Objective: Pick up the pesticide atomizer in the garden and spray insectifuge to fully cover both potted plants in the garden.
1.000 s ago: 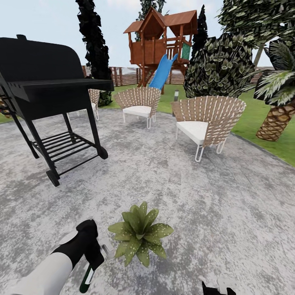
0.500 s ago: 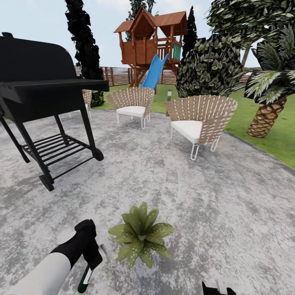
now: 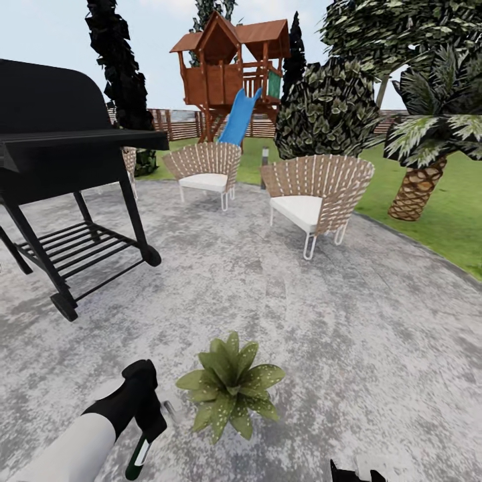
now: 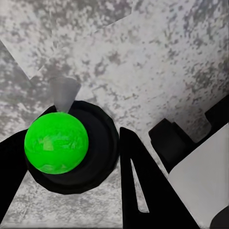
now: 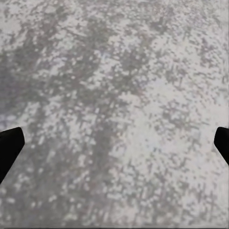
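Low in the head view, the left claw point(image 3: 148, 428) grips the spray bottle point(image 3: 140, 458), which hangs down just left of the speckled plant point(image 3: 229, 384) on the patio point(image 3: 348, 321). By the left wrist camera, the bottle's black top with its bright green knob point(image 4: 56, 142) sits clamped between the fingers. On the right wrist camera, the right claw's fingertips point(image 5: 9, 143) stand spread over bare stone.

- Potted plant point(image 3: 229, 387) is showing light-green, white-speckled leaves.
- Patio point(image 3: 348, 321) is looking mottled grey.
- Pesticide atomizer point(image 3: 140, 456) is showing dark green.
- Grill point(image 3: 60, 147) is sitting black.
- Slide point(image 3: 239, 119) is gleaming blue.
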Available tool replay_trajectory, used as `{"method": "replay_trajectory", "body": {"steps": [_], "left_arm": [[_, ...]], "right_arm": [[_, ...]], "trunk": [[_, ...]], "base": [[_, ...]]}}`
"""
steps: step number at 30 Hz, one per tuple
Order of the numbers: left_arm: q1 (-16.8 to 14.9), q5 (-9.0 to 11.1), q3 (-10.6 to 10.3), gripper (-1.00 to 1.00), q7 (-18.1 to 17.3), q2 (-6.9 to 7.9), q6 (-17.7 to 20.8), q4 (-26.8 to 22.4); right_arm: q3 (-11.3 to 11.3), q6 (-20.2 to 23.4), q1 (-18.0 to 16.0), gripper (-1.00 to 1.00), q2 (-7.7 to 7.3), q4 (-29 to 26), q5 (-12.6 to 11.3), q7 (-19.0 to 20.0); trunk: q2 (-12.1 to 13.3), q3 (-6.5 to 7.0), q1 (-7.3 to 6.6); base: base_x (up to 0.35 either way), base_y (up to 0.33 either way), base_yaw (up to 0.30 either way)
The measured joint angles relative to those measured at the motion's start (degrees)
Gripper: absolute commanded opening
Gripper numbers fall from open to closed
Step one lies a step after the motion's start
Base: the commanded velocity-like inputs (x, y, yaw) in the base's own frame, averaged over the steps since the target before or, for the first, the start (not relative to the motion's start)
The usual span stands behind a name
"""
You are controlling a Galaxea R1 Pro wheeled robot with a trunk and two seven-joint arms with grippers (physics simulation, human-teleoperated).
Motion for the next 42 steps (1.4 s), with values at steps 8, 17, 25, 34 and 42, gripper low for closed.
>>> {"method": "replay_trajectory", "body": {"steps": [8, 17, 25, 34, 42], "left_arm": [[0.0, 0.3, 0.0, -1.0, 0.1, -0.04, 0.0, -0.5], [0.0, 0.3, 0.1, -1.0, 0.0, -0.03, 0.1, -0.5], [0.0, 0.4, 0.1, -1.0, 0.0, -0.1, 0.1, -0.6], [0.0, 0.4, 0.0, -1.0, 0.0, -0.24, 0.1, -0.6], [0.0, 0.4, 0.2, -1.0, -0.1, -0.22, 0.1, -0.6]], "right_arm": [[0.0, 0.0, 0.0, 1.0, -0.01, 0.0, 0.0, 0.0], [0.0, 0.0, 0.0, 1.0, -0.06, 0.1, 0.1, 0.0], [0.0, -0.1, 0.0, 1.0, -0.61, 0.1, 0.1, 0.1], [-0.1, 0.0, 0.0, 1.0, -0.27, -0.1, -0.2, 0.1], [-0.1, 0.0, 0.0, 1.0, -0.27, 0.0, -0.2, 0.1]], "trunk": [[0.0, 0.0, 0.0], [0.0, 0.0, 0.03], [0.0, 0.0, 0.0], [0.0, 0.0, -0.01], [0.0, 0.0, -0.02]], "base": [[0.0, 0.151, -0.118], [-0.163, 0.019, -0.031], [-0.051, 0.001, 0.0], [0.071, 0.121, -0.144], [0.143, 0.28, -0.299]]}}
